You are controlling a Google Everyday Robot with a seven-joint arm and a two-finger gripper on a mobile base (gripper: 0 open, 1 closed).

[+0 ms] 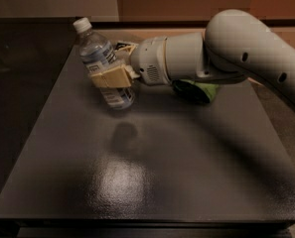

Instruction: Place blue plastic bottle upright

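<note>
The blue plastic bottle (103,63) is clear with a white cap at its upper left end and a blue-and-white label. It hangs above the dark table (152,172), tilted with the cap up and to the left. My gripper (111,78) is shut on the bottle's middle, its tan fingers (118,78) wrapped across the body. The bottle's shadow lies on the table just below it. The white arm reaches in from the right.
A green snack bag (196,90) lies on the table behind the arm, mostly hidden by it. A dark-and-white package edge (123,46) shows behind the bottle. The table's left edge borders a dark glossy surface (23,58).
</note>
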